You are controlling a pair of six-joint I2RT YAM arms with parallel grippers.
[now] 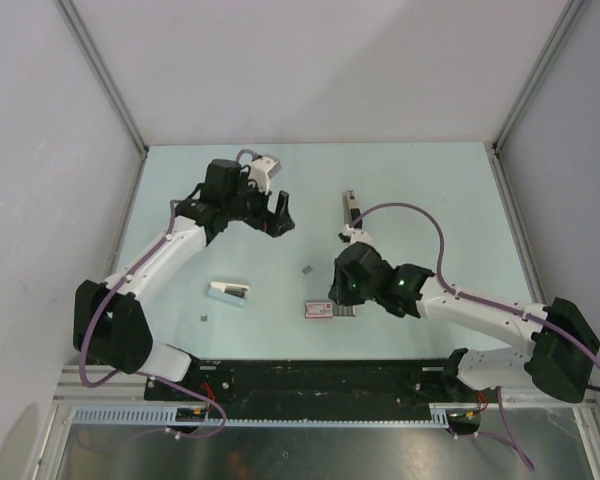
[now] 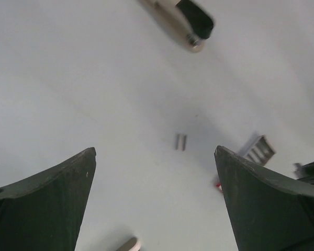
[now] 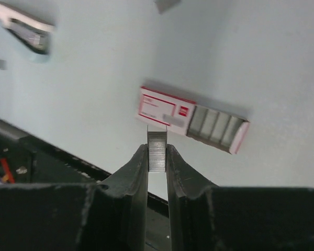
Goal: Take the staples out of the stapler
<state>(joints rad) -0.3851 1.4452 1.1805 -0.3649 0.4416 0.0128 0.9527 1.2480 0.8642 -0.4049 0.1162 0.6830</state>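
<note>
Pinching staple strip point(image 3: 157, 142) with right end effector point(image 3: 157, 152) over box point(image 3: 162, 109); showing left end effector point(image 2: 154, 151) released, empty. Risking slip or break-up from thin edge grip, scattering pieces across desk point(image 3: 277, 63).

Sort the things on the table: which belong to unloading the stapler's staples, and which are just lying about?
Belong to the job:
stapler
strip of staples, pinched in the right gripper
small loose staple piece
pink-and-white staple box, slid partly open

Just lying about:
white-and-teal oblong object
</note>
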